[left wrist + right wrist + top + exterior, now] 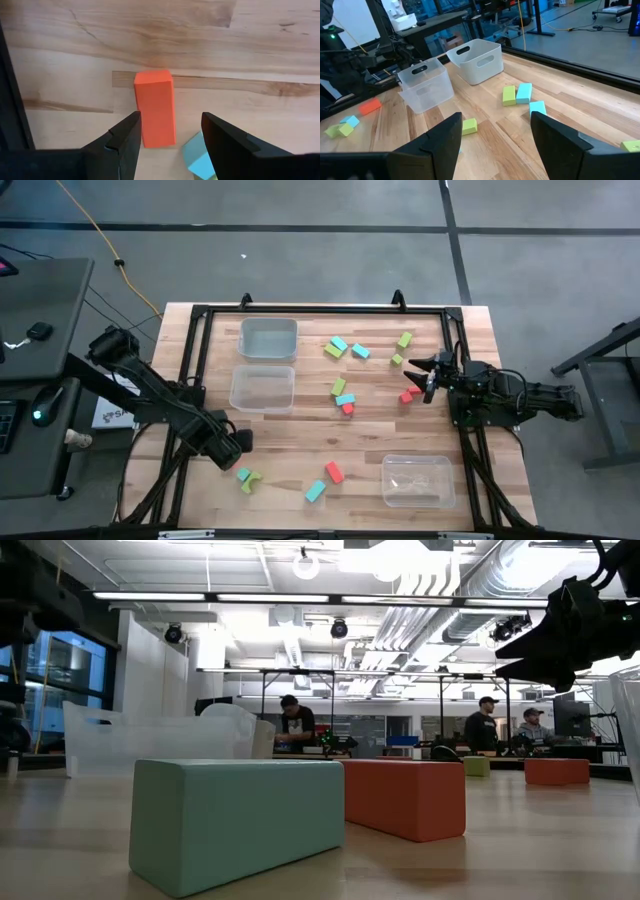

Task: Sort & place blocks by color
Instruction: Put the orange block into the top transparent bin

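Observation:
Cyan, red-orange and green blocks lie flat and scattered on the wooden table (pixel 300 435). My left gripper (pixel 238 442) is open above the table's near left part. In the left wrist view a red block (pixel 155 107) lies beyond my open fingers (pixel 170 142), with a cyan block (pixel 199 160) beside it. Near that gripper lie a cyan block (pixel 243 474) and a green arch (pixel 252 480). My right gripper (pixel 420 370) is open at the right side, raised over two red blocks (pixel 410 393). The right wrist view (pixel 495 145) shows green (pixel 508 95) and cyan blocks (pixel 524 92) ahead.
Two clear bins (pixel 268 338) (pixel 262 389) stand at the far left of centre, and a third bin (pixel 417 480) at the near right. A black frame (pixel 320 310) borders the table. More blocks sit mid-table (pixel 345 398). In the low view, people stand in the room behind (pixel 296 725).

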Robot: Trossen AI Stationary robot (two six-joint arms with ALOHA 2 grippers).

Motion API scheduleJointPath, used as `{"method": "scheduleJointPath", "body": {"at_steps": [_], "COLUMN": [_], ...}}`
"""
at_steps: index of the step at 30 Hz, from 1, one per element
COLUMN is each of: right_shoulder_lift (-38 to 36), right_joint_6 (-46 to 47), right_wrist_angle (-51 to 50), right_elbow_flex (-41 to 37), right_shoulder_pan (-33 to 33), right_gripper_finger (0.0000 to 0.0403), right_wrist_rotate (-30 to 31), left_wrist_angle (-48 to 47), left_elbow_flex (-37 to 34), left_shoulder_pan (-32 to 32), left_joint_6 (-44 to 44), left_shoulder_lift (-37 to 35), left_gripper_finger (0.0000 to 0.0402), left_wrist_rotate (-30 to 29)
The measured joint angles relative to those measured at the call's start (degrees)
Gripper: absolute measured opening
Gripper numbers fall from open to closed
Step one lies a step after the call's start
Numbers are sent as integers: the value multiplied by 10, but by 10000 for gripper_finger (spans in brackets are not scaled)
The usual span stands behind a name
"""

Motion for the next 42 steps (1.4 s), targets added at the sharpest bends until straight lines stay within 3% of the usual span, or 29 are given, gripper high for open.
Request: {"method": "scheduleJointPath", "body": {"at_steps": [38,42], "right_shoulder_lift": [1,3], "right_joint_6": [0,0], "right_wrist_angle": [0,0], "right_elbow_flex": [0,0], "right_shoulder_pan": [0,0], "right_gripper_finger": [227,227], "right_wrist_rotate": [-1,-1], "left_wrist_angle": [30,29], "left_elbow_flex": [0,0], "left_shoulder_pan": [3,3], "left_joint_6": [15,26], "left_shoulder_lift": [110,111], "left_gripper_finger": [183,166], "left_wrist_rotate": [20,20]}}
